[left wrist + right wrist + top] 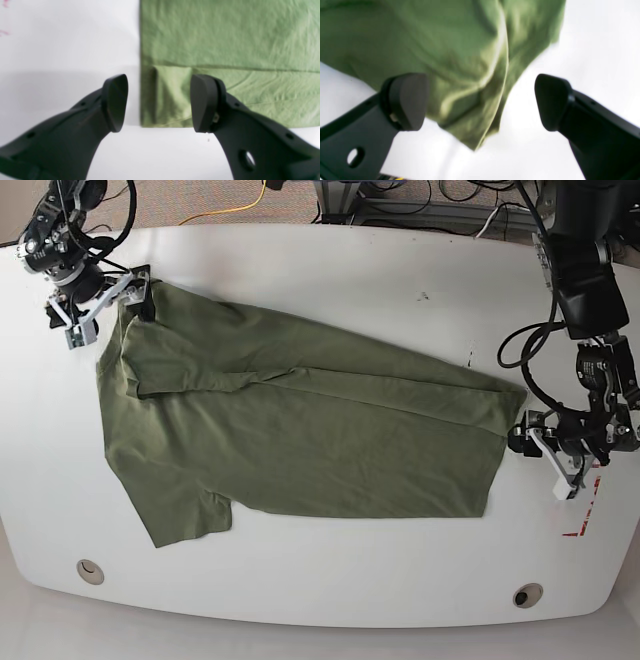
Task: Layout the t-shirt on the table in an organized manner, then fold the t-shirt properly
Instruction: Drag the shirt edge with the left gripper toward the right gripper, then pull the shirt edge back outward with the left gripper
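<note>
Glossy white tabletop (330, 270), wrinkly olive-green cotton t-shirt (300, 430) spread flat, left end effector (159, 102) spread at its hem corner, right end effector (481, 101) spread over a sleeve

1. A yellow cable (245, 202) trails across the floor, past the far side of the right gripper (140, 295).
2. The brown carpet (200, 205) lies under it.
3. Grey metal frame legs (345, 195) stand further along.
4. Black cables (470, 210) tangle well beyond the left gripper (517, 442).

1 t-shirt (300, 430), 1 table (330, 580), 2 grommet holes (90, 570), 2 arms (585, 290).
</note>
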